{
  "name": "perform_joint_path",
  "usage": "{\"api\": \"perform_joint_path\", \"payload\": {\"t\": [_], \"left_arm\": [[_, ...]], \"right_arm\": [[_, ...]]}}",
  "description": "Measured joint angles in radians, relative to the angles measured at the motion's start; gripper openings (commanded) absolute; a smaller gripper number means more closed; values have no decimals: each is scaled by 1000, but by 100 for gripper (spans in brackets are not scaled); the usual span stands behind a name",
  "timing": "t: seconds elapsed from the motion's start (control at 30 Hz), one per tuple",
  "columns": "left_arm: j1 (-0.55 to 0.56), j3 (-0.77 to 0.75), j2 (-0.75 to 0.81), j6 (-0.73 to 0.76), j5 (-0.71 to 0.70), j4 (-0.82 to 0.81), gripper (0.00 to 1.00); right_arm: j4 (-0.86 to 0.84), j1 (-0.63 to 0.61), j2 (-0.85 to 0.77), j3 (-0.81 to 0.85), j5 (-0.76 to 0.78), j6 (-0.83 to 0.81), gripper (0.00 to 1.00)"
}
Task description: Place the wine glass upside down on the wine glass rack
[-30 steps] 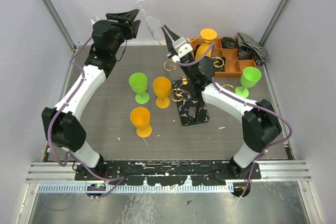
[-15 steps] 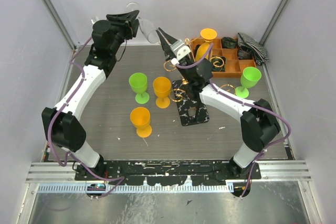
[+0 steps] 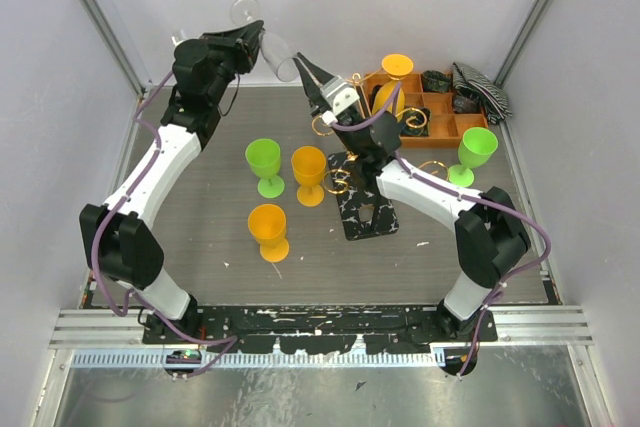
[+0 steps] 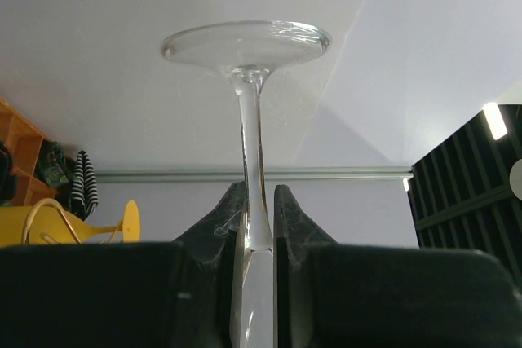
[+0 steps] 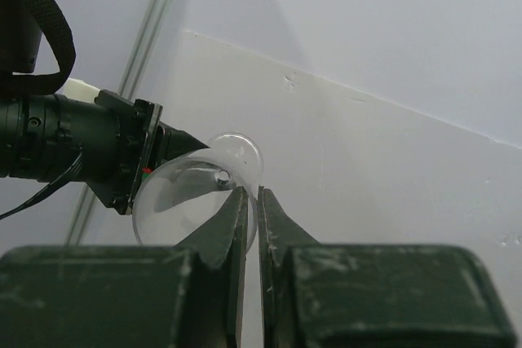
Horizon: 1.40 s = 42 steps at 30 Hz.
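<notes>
High above the far left of the table (image 3: 215,247), the left gripper (image 4: 259,195) is clenched on the thin stem of the clear, long-stemmed wine glass (image 4: 247,42). The round foot points away from the wrist and the bowl lies towards the right arm. Just right of it, the right gripper (image 5: 251,195) meets the bowl's open rim with its fingers almost together. Whether they pinch the glass wall I cannot tell. Further right and lower, the gold wire wine glass rack (image 3: 362,219) stands on its black-and-white marbled base, well apart from the glass. The glass looks light but brittle and slick — its thin rim is likely the weakest place. I judge the stem, close under the bowl, the safer hold for turning it foot-up and sliding it into a scrolled arm — gently, without side load.
</notes>
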State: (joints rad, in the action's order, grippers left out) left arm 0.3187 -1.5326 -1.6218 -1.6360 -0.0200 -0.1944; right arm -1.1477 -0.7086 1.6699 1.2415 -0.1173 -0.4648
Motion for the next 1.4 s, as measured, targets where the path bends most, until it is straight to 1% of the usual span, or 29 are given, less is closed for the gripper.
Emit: {"api": "perform_joint_path", "payload": {"t": [0.1, 0.27, 0.33, 0.4, 0.5, 0.63, 0.7, 0.77, 0.87, 1.07, 1.2, 1.4], "left_arm": [[-4, 0, -4, 7, 5, -27, 0], [-37, -37, -54, 57, 51, -102, 0], [-70, -94, -107, 93, 86, -140, 0], [-112, -169, -177, 126, 129, -185, 0], [-188, -268, -284, 160, 211, -269, 0], [-269, -312, -393, 225, 303, -405, 0], [-289, -311, -422, 298, 344, -444, 0], [-293, -295, -435, 410, 388, -474, 0], [-275, -214, -415, 616, 432, -550, 0], [-201, 78, -365, 1040, 418, -782, 0], [-160, 199, -365, 1204, 410, -887, 0], [-132, 360, -336, 1320, 377, -1052, 0]], "right_arm": [[2, -2, 0, 0, 0, -12, 30], [53, -8, -7, -5, 2, -36, 61], [88, -10, -23, -15, 5, -46, 71], [127, -10, -42, -23, 16, -58, 77], [189, -10, -81, -24, 43, -83, 81], [256, -10, -144, -24, 94, -129, 82], [280, -10, -174, -24, 117, -152, 83], [301, -10, -200, -24, 140, -174, 83], [327, -10, -233, -24, 168, -208, 86], [375, -10, -296, -60, 212, -269, 90], [415, -10, -344, -102, 230, -292, 91], [446, -10, -389, -143, 237, -317, 92]]}}
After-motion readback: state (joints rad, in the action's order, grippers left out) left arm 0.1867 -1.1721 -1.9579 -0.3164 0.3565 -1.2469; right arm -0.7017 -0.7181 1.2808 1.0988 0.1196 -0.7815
